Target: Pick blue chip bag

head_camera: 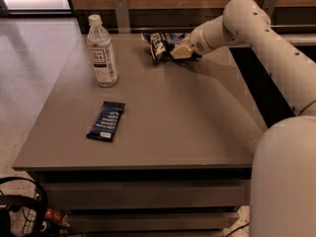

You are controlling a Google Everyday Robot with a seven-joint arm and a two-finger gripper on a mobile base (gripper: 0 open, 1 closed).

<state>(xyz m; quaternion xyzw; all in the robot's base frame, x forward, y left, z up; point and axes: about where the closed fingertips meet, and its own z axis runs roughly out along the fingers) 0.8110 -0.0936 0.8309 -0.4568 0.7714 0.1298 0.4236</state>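
Gripping one blue chip bag by its right edge, your gripper sits near the far edge of the table, around 12 o'clock. You also have one water bottle at 10 o'clock and one dark blue bar wrapper at 8 o'clock.

water bottle: back left on table
blue chip bag: back centre, right of bottle
gripper: clasped on bag's right end
bar wrapper: front left — before the bottle
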